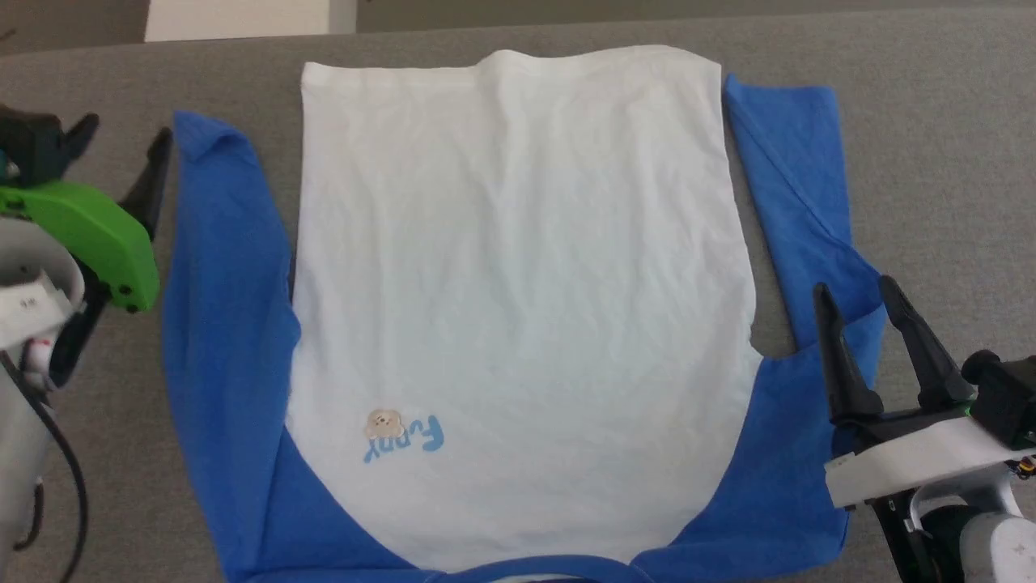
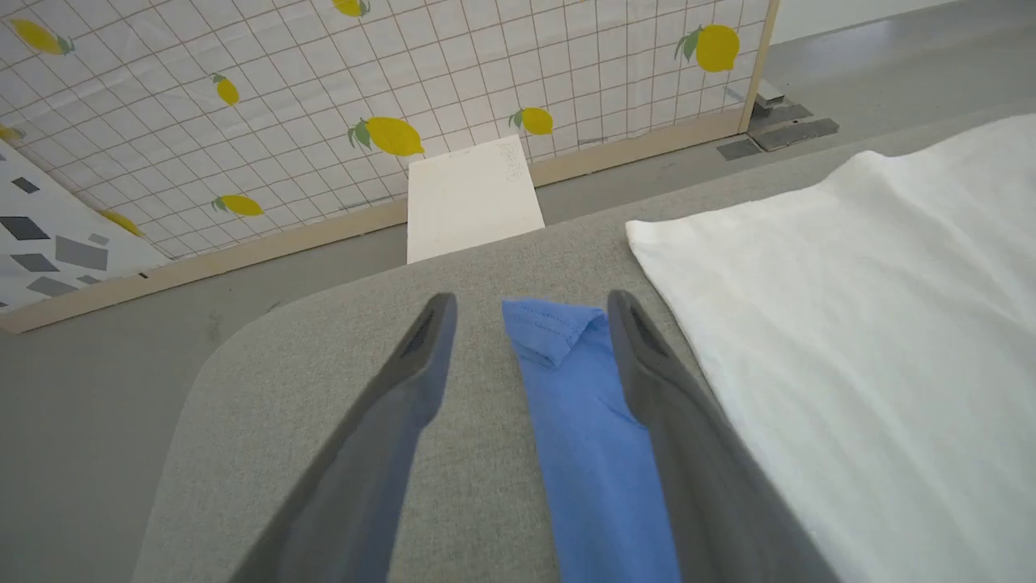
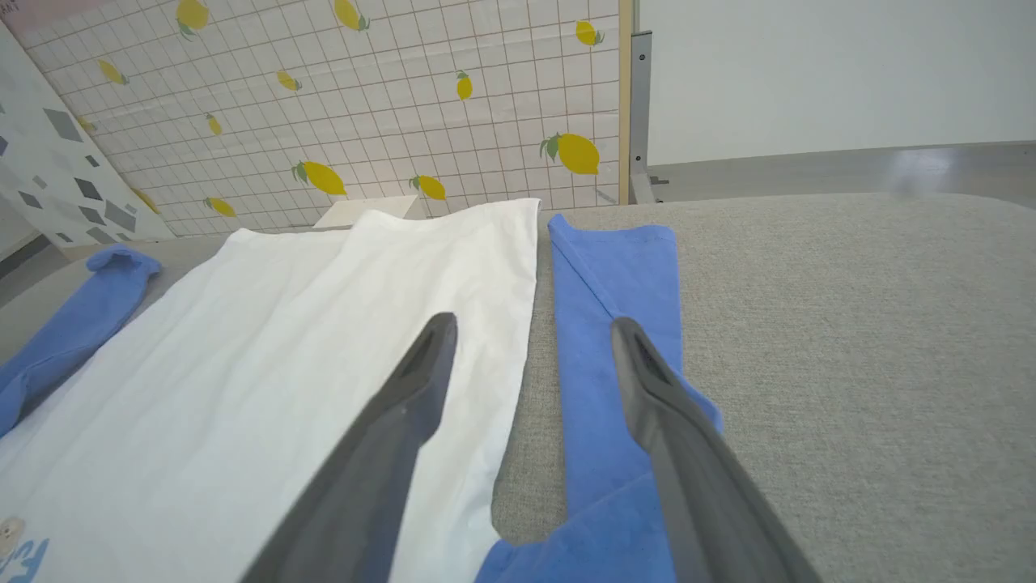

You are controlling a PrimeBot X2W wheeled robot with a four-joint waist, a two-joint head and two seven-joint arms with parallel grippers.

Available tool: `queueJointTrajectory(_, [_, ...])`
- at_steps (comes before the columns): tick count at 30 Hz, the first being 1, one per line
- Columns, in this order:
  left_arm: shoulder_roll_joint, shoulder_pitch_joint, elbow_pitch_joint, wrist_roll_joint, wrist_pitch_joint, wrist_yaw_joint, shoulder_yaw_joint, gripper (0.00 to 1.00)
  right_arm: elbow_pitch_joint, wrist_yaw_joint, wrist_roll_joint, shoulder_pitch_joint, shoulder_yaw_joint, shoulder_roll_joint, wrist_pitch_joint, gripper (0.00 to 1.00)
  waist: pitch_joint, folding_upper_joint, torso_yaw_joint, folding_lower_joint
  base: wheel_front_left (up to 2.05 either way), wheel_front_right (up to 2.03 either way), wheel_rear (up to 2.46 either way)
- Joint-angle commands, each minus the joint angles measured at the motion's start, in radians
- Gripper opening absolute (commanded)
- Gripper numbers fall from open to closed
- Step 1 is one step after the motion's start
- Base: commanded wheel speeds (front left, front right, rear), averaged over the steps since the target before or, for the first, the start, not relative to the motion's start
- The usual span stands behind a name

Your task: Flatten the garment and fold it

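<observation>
We find the garment [image 1: 518,283] spread flat on the grey table [image 1: 939,146], sleeves alongside, flattening not quite done and no fold yet made; left gripper [image 1: 125,134] and right gripper [image 1: 854,290] gape wide, holding nothing.

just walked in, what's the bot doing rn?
A two-armed robot is working on a shirt spread flat on a grey table, collar end nearest the robot. Nothing is folded yet. The left tool is open beside the cuff of the left sleeve. The right tool is open over the right sleeve, near the armpit. Neither holds any cloth.
</observation>
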Motion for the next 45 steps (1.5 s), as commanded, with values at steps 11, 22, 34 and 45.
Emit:
queueJointTrajectory(11, [0.077,-0.14,0.123,-0.036,0.229,-0.004,0.007,1.0,0.044,-0.002,-0.008,-0.068,0.039,-0.008,-0.047,1.0,0.175,0.0,-0.131,-0.0001,0.0,0.0,0.0])
queueJointTrajectory(22, [0.112,-0.051,0.158,-0.096,0.419,0.137,0.053,0.0,0.074,-0.002,-0.008,-0.078,0.051,0.001,-0.069,1.0,0.177,0.0,-0.159,-0.0001,0.0,0.0,0.0])
queueJointTrajectory(34, [0.142,0.131,0.075,-0.12,0.234,0.198,0.153,0.0,0.089,-0.002,-0.018,-0.024,0.016,-0.003,-0.043,1.0,-0.011,0.0,-0.087,-0.0001,0.0,0.0,0.0])
queueJointTrajectory(45, [0.205,0.475,-0.209,-0.171,0.169,0.321,0.33,0.0,0.032,-0.002,-0.028,0.085,-0.061,0.008,-0.014,1.0,-0.153,0.0,0.006,-0.0001,0.0,0.0,0.0])
